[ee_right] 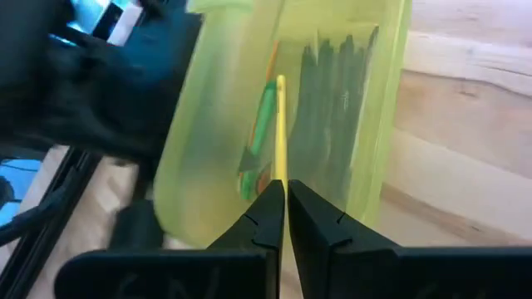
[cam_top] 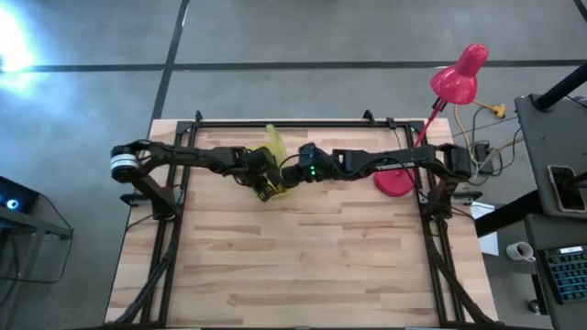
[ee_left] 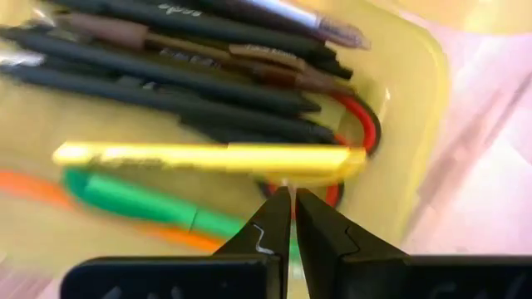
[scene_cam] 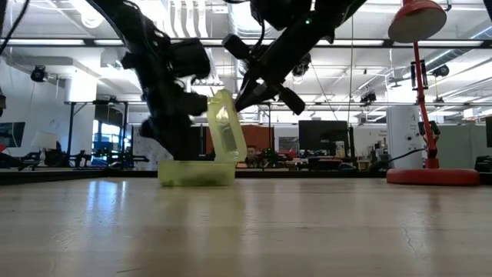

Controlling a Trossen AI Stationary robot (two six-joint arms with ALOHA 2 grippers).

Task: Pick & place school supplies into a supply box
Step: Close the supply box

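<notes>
Translucent yellow-green plastic box (cam_top: 273, 174) sits near back-middle of pale plank table (cam_top: 303, 266), hinged lid (scene_cam: 227, 127) tilted up. Left gripper (ee_left: 291, 218) over open box, dark fingers clenched, grasping nothing. Inside: glossy yellow marker (ee_left: 208, 156), green marker (ee_left: 133, 198), bundle of thin dark pens (ee_left: 166, 75), red scissor loop (ee_left: 359, 123). Right gripper (ee_right: 285, 212) clenched, empty, tips at lid's smooth outer face. Pink lamp (cam_top: 459, 78) at table's right back corner.

Both arms crowd the supply box (cam_top: 275, 170) at the table's (cam_top: 303, 266) far edge; the near boards lie open
</notes>
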